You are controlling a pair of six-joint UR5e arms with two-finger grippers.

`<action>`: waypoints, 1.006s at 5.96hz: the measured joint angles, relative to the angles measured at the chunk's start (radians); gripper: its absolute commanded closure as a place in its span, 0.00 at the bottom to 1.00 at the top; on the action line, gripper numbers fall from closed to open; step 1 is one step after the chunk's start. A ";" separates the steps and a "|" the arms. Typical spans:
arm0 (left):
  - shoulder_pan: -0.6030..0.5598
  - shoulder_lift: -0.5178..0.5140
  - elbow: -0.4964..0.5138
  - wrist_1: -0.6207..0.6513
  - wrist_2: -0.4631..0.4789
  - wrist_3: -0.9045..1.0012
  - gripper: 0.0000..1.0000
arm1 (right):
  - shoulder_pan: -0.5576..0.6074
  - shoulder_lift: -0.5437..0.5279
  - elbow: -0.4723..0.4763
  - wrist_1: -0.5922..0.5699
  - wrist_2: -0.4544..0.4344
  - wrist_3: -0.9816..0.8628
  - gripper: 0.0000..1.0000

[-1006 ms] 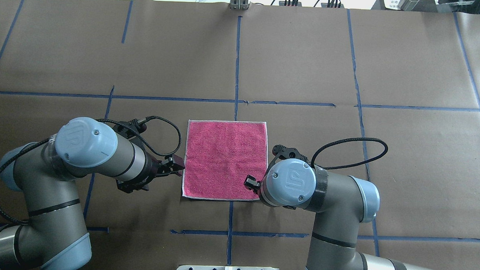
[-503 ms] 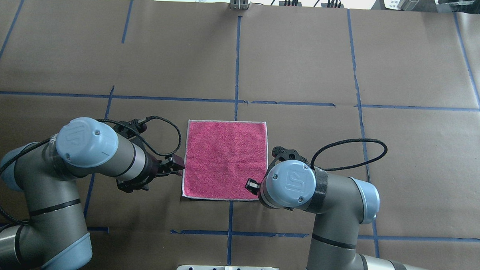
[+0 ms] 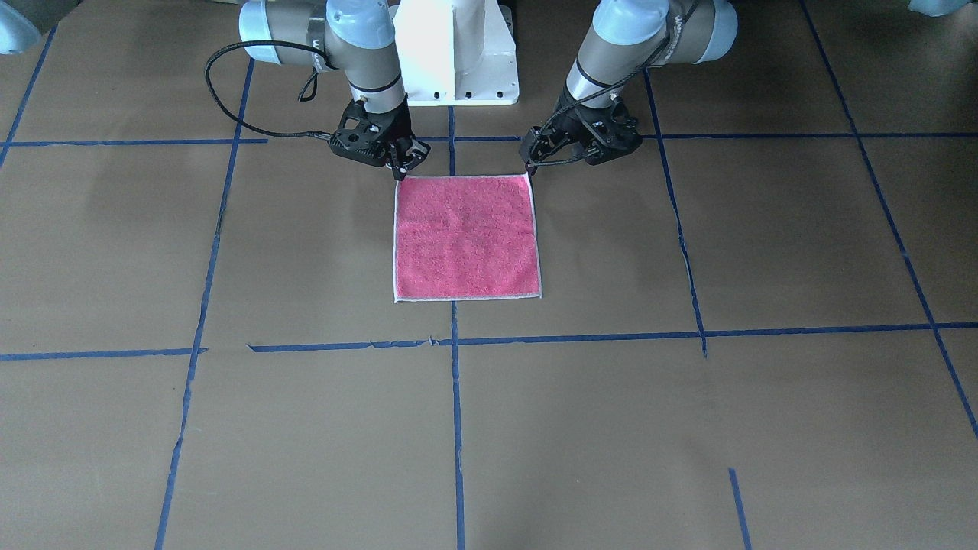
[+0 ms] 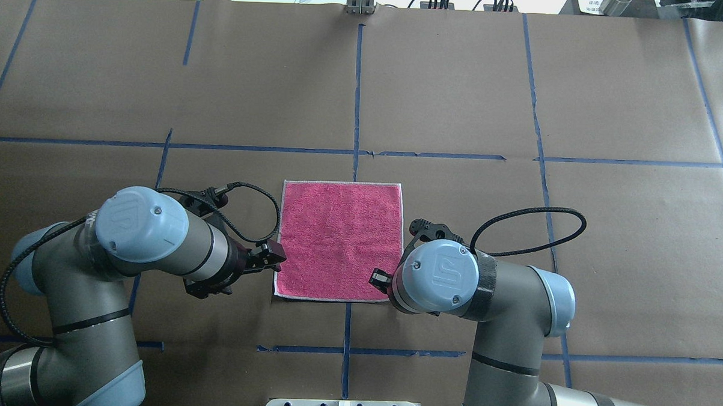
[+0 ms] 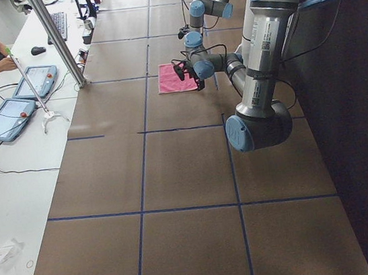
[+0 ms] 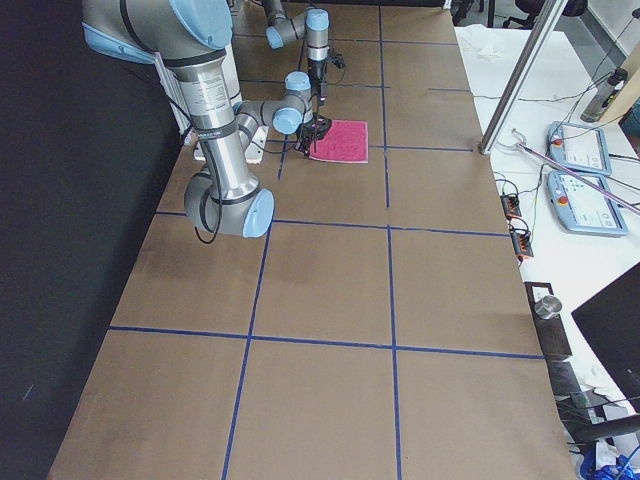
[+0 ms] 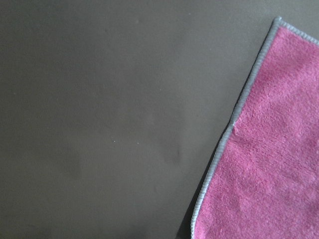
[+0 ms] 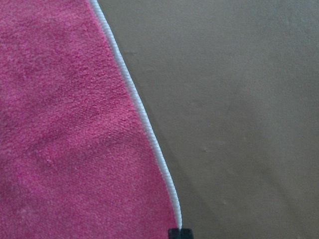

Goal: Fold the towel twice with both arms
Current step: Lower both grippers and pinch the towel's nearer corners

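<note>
The towel [image 4: 339, 241] lies flat and unfolded on the brown table, pink face up, with a pale stitched edge. It also shows in the front view [image 3: 466, 237]. My left gripper [image 4: 270, 257] is low at the towel's left edge, near the corner closest to my base, and looks open and empty; in the front view [image 3: 529, 166] it is at that corner. My right gripper [image 3: 399, 163] is at the other near corner, is shut, perhaps on the towel's edge, and is mostly hidden under its wrist in the overhead view [image 4: 378, 279]. Both wrist views show the towel's edge [image 7: 269, 164] [image 8: 65, 124].
The table is covered in brown paper [image 4: 461, 98] marked with blue tape lines. The white pedestal base [image 3: 457, 53] stands behind the towel between the arms. A metal pole [image 5: 56, 39] and tablets [image 5: 11, 113] are at the operators' side, with a person there.
My left arm has shifted only slightly. My right arm has barely moved. The towel has not moved.
</note>
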State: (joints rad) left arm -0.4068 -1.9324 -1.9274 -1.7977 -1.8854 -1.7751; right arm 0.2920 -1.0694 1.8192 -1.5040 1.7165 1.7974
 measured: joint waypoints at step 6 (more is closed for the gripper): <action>0.032 -0.081 0.116 -0.001 0.030 -0.016 0.49 | 0.001 -0.006 0.005 0.001 -0.001 -0.001 0.97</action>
State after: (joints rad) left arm -0.3748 -2.0132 -1.8114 -1.7990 -1.8554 -1.7912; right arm 0.2930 -1.0752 1.8244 -1.5034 1.7154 1.7963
